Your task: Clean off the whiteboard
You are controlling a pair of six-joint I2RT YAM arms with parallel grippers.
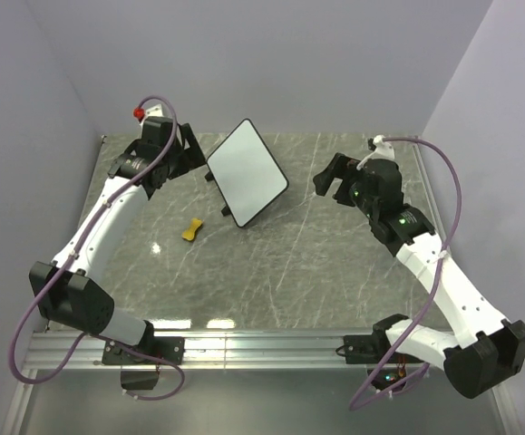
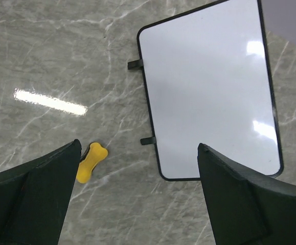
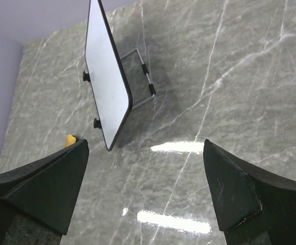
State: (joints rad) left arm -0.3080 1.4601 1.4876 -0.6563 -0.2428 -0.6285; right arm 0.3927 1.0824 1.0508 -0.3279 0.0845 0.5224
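**Whiteboard propped, tools empty**

Found the whiteboard point(image 1: 247, 172) tilted back on a wire stand point(image 3: 146, 76), toward the far edge of the grey surface point(image 1: 316, 272), face blank. Noted a yellow eraser point(image 1: 191, 229) lying near its lower edge, not touching. Kept left tool point(image 2: 140, 148) and right tool point(image 3: 145, 145) spread apart, gripping nothing.

The left arm point(image 1: 108, 213) rises from its base at the near left and reaches forward with the elbow bent and the wrist angled inward. The left gripper point(image 1: 188, 152) has its jaws spread wide, its dark fingers point(image 2: 35, 194) filling the lower corners of the wrist view. The right arm point(image 1: 434, 263) leans forward and inward from the near right. The right gripper point(image 1: 328, 178) is likewise parted wide. It seems to point mostly sideways toward the middle, though the overhead view foreshortens it.
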